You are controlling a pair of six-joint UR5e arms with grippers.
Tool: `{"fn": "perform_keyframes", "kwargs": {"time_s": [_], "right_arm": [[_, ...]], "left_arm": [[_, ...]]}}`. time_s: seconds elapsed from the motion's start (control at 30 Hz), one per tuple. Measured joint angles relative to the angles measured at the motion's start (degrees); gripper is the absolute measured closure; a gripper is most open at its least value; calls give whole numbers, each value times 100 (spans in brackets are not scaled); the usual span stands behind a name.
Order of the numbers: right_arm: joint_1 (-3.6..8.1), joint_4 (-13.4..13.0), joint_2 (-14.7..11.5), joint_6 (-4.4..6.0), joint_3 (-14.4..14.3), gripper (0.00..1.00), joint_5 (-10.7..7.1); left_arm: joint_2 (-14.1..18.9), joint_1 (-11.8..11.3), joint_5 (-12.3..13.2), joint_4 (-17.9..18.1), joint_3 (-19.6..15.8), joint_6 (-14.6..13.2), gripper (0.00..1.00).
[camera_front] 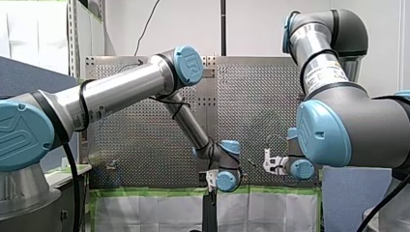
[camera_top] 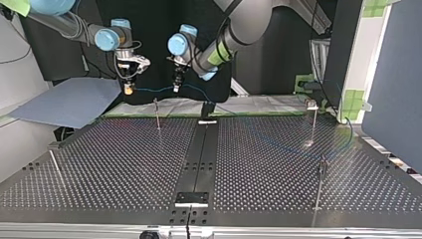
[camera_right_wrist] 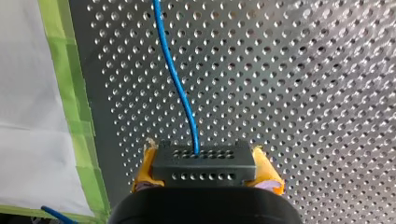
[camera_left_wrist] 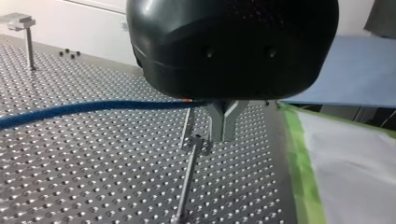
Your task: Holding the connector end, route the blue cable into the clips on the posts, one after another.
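my right pincer [camera_right_wrist: 205, 161] is clamped on the black connector [camera_right_wrist: 205, 175], yellow pads at either side, so the blue cable [camera_right_wrist: 180, 88] leads away over the tabletop [camera_right_wrist: 303, 93]. my left pincer [camera_left_wrist: 223, 119] is closed on the cable farther along, holding a span just above a post [camera_left_wrist: 189, 172], likely to lower it into that clip.

The cable [camera_right_wrist: 180, 88] is blue, the connector [camera_right_wrist: 204, 164] black, the tape [camera_right_wrist: 70, 93] green.
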State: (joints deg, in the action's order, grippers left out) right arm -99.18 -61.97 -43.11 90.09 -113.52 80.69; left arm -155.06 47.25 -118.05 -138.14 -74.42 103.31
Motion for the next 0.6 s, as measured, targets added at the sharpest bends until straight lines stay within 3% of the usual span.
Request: {"fn": "perform_keyframes", "kwargs": {"time_s": [0.3,0.6], "right_arm": [[182,51,348,-63,195,100,-108],[285,167,424,-5,405,100,-532]], "left_arm": [[-9,100,-226,2,220,-24,100],[-273,240,-414,-192,653,-178,100]]}}
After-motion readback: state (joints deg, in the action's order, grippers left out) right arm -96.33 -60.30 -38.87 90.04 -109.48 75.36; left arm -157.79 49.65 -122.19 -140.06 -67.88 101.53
